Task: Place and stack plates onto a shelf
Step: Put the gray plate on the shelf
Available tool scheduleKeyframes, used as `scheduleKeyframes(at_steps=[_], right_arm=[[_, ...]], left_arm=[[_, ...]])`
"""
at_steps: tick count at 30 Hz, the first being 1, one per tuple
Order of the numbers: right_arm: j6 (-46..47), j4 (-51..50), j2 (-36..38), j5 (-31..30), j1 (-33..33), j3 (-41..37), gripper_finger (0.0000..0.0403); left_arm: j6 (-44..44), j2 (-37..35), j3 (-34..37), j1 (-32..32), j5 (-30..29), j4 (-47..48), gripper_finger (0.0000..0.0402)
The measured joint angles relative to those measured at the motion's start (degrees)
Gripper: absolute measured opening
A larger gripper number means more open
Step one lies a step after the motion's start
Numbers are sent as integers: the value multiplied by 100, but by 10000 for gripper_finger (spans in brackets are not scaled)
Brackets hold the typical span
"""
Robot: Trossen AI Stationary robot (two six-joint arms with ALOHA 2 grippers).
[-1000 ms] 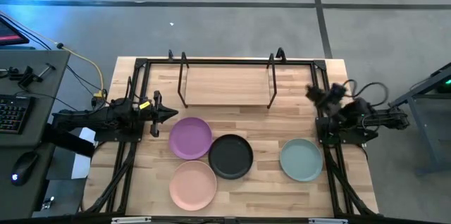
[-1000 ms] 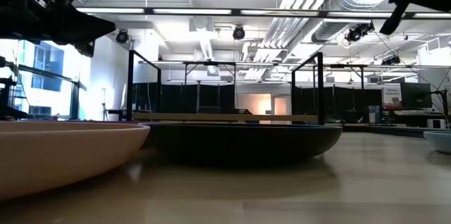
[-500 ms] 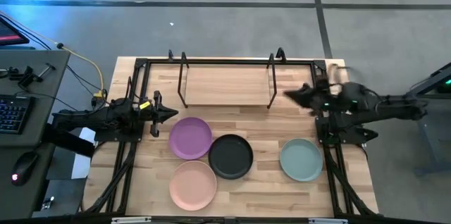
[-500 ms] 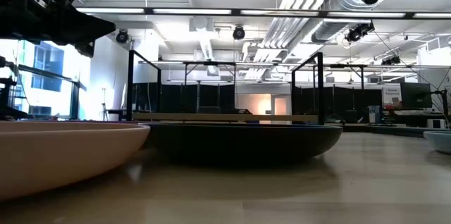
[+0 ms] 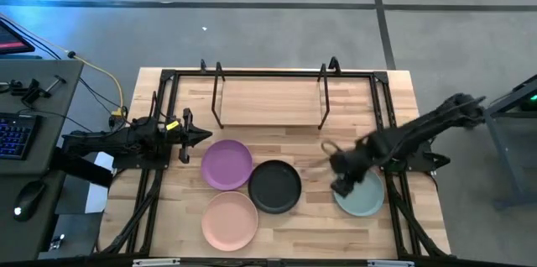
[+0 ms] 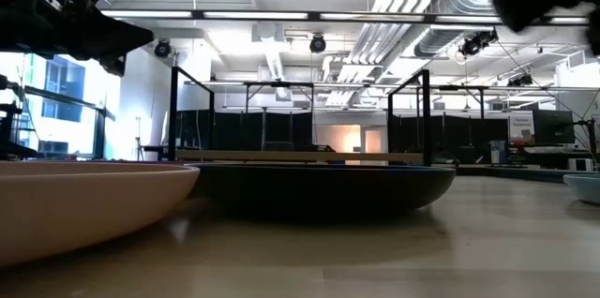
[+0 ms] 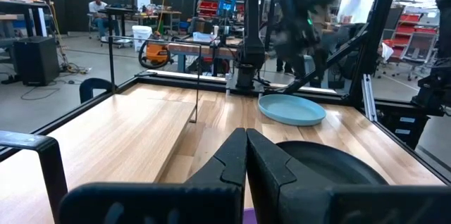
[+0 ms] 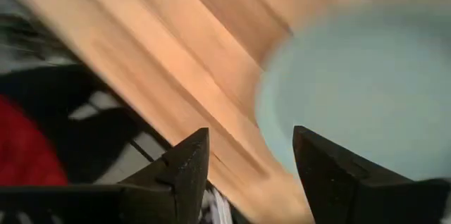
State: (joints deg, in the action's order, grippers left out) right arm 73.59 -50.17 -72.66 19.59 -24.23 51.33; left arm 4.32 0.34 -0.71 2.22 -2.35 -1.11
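Room: I looked across a wooden table (image 5: 310,217) into a lit workshop; a person (image 7: 95,7) sat far off.
Shelf (image 5: 268,101): stood bare at the table's far edge, well beyond the right gripper's fingers.
Plates: purple (image 5: 226,164), black (image 5: 274,186) and pink (image 5: 230,221) clustered mid-table, touching; blue-green (image 5: 360,193) apart.
Left gripper (image 5: 204,136): I saw its fingers (image 7: 227,160) pressed closed, empty, just beside the purple plate.
Right gripper (image 5: 340,175): I saw its fingers (image 8: 187,164) spread apart, holding nothing, over the blue-green plate's edge.
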Motion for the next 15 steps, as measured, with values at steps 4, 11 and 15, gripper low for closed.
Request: scheduleKeyframes(at_steps=[4, 11, 15], right_arm=[[1629, 326, -248, 33, -936, -297, 188], [4894, 2049, -293, -563, -2278, -1042, 188], [5626, 2136, -294, -778, -2830, -1305, 188]], left_arm=[[0, 1, -2, -1, 0, -2, 0], [0, 0, -2, 0, 0, -2, 0], [0, 0, 0, -1, 0, -2, 0]])
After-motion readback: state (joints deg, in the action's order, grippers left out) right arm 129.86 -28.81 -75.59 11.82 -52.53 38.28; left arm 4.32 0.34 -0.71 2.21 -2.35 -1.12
